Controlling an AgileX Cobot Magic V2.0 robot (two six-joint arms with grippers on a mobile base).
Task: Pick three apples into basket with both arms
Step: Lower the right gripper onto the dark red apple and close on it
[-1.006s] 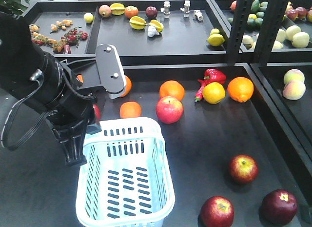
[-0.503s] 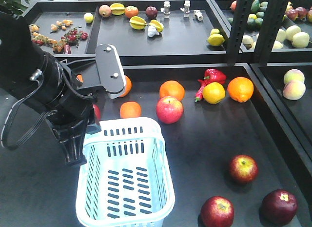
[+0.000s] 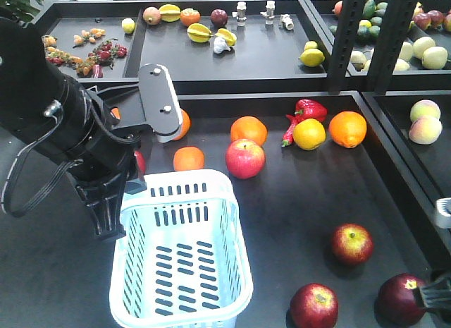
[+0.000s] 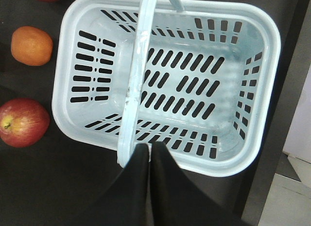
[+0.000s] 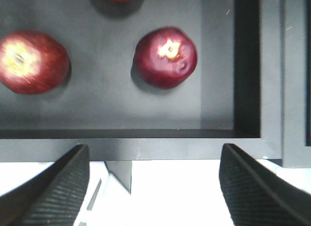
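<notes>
Three dark red apples lie at the tray's front right: one (image 3: 351,243) with yellowish flecks, one (image 3: 313,307) at the front, and an almost purple one (image 3: 402,298) (image 5: 165,56) in the corner. The pale blue basket (image 3: 232,222) (image 4: 265,90) stands empty at the front left. My left gripper (image 4: 149,147) is shut beside the near end of the basket's handle (image 4: 138,65), over the rim. My right gripper (image 5: 153,187) is open and hangs outside the tray's front wall, short of the purple apple. A bit of the right arm (image 3: 435,298) shows at the frame's edge.
A pinkish-red apple (image 3: 244,159) (image 4: 23,122) and an orange (image 3: 188,159) (image 4: 31,45) lie just behind the basket. Further back are two oranges (image 3: 248,130) (image 3: 347,128), a lemon (image 3: 309,134) and a red pepper (image 3: 306,111). A raised tray wall (image 5: 146,133) fronts the apples.
Part of the right arm has come into the front view at the bottom right edge, next to the purple apple. The left arm and basket have not moved.
</notes>
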